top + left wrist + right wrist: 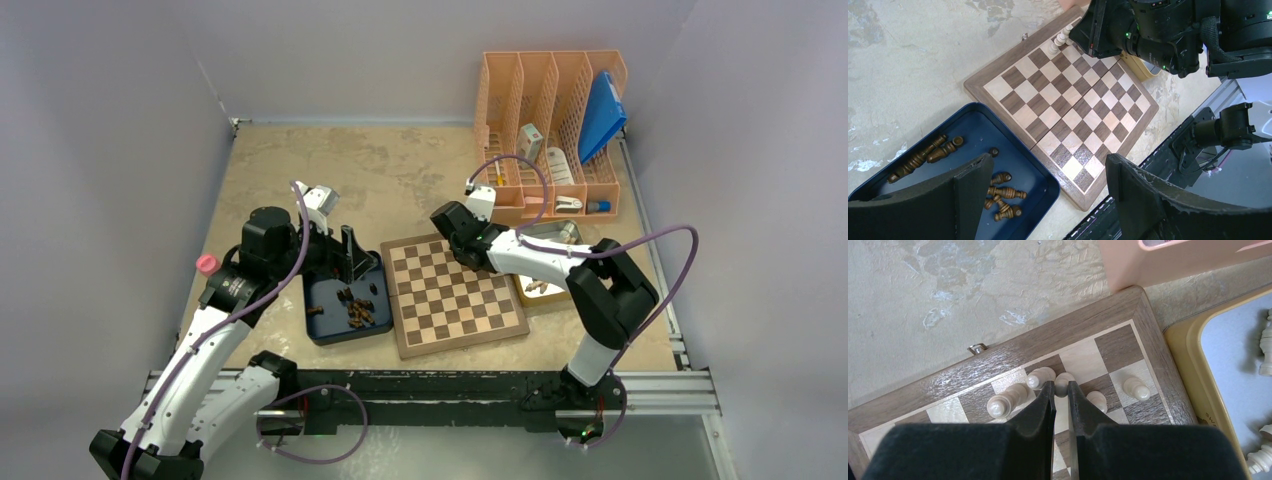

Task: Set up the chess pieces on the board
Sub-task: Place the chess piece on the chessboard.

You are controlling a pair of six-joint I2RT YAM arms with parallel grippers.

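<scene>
5 pale chess pieces stand clustered in 1 corner of the chessboard. That corner lies next to the yellow tray and close to the peach desk organizer. The right gripper is down among them. Its 2 fingers are pinched almost together on the middle piece, whose round head shows just past the tips. Other pale chessmen lie in the yellow tray at the board's right side.

The left gripper hangs above the dark blue tray with its fingers spread wide and nothing between them. This tray sits just beside the board's left edge on the mottled beige table. Dark brown pieces lie on their sides in it, some in a row, others in a loose heap.
</scene>
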